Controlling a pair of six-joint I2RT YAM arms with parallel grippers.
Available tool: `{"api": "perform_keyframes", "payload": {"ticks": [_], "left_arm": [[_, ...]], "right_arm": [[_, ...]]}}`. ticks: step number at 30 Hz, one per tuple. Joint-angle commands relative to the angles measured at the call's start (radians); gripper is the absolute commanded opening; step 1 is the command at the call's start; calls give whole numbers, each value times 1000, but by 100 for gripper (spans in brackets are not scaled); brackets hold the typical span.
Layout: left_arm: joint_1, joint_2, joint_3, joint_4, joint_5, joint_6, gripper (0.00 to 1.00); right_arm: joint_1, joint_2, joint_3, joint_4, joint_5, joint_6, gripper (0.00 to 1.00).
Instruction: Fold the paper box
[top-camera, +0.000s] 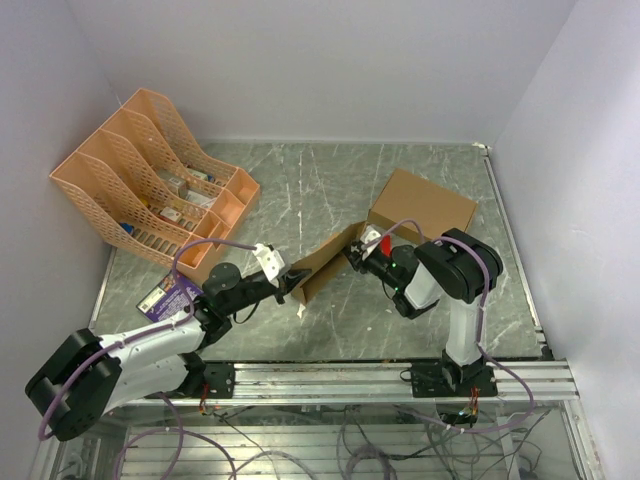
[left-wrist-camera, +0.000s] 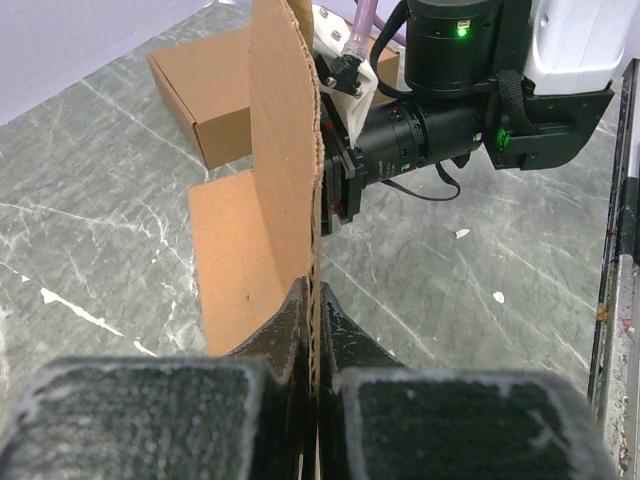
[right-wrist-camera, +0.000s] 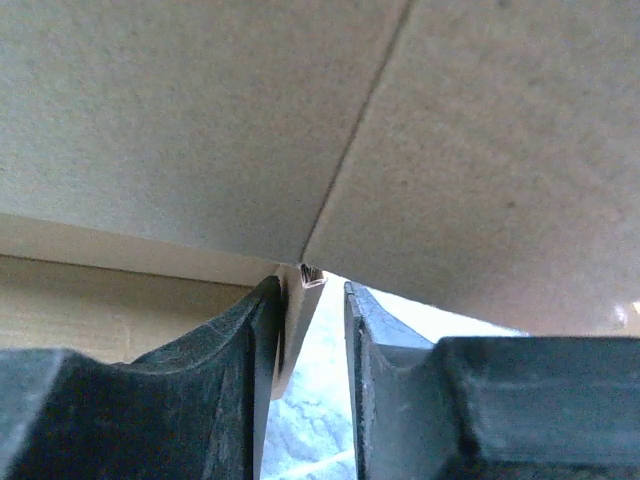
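The paper box (top-camera: 325, 262), a thin brown die-cut sheet with one panel raised upright, sits at centre frame on the marble table (top-camera: 330, 185), held between two arms. The left gripper (left-wrist-camera: 314, 300) is clamped tight on the near edge of the standing panel. The right gripper (right-wrist-camera: 312, 300) stands with its jaws parted around a flap edge, the card resting against one finger and daylight showing beside the other. The sheet looks light and springy, stiff along its panels but likely to bow or crease if pinched mid-panel, so it is best held at the edges, close to the scored fold lines. Room is tightest at upper right, where the larger cardboard box (top-camera: 422, 208) sits just behind the right gripper and near the sheet's far end. The orange file rack (top-camera: 150, 180) at upper left is well apart, and a purple packet (top-camera: 168, 296) lies beside the left arm. Bare table opens toward upper centre and below the sheet.
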Motion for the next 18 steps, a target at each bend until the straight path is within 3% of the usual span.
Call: {"api": "perform_keyframes", "payload": {"ticks": [1,4,5,9,14,18], "left_arm": [[8,12,1,21,39,-28,7],[16,9,-2,30,38,-42,7],[18,5,-4,35,38,-47,7],[24,-12,0,36,29,-61,7],[40,-33,20,36,28,-72,7],[62,-40,26,44,50,-99,7]], "right_arm": [[5,15,36,286,-18,-39,25],[7,15,37,285,-17,-38,2],[8,15,32,284,-6,-41,0],[14,-17,8,246,52,-50,0],[15,-71,-9,153,19,-42,1],[14,-103,-9,114,-9,-15,20]]}}
